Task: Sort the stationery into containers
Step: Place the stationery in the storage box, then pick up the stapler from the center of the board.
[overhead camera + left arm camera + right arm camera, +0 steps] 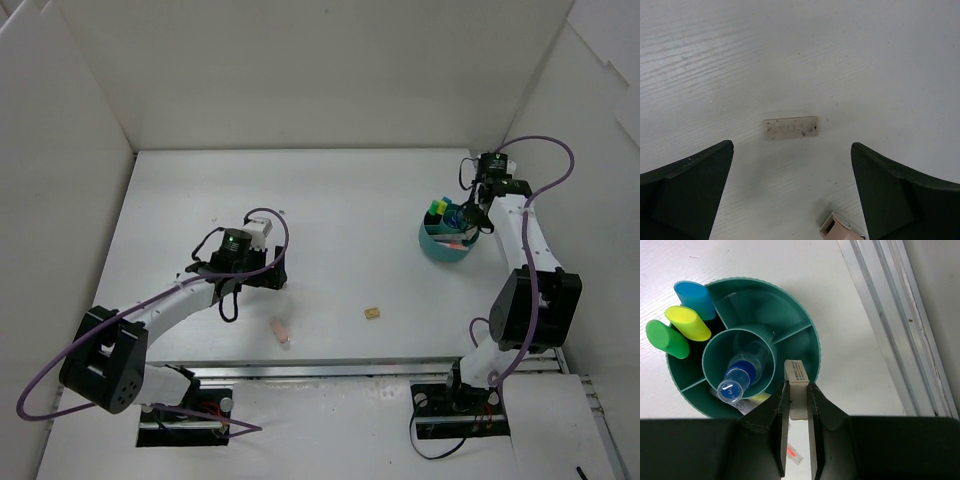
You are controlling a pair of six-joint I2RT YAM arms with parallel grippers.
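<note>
My right gripper [799, 385] is shut on a beige stick [798, 374] with a printed label, held over the near rim of the teal container [790, 310]. Its centre cup holds a small clear bottle with a blue band. One outer section holds green [666, 339], yellow [687, 322] and blue [696, 299] highlighter caps. From above, the container [430, 247] sits at the right with my right gripper [470, 215] over it. My left gripper [272, 272] is open and low, with a pink eraser [840, 227] by its right finger. The pink eraser [283, 332] and a flat tan piece [373, 313] lie on the table.
A flat beige patch [791, 127] with dark specks lies ahead of the left fingers. An orange-cored clear pen [794, 454] shows through the right fingers' gap. A metal rail [890, 315] runs right of the container, another [350, 370] along the near edge. White walls enclose the table.
</note>
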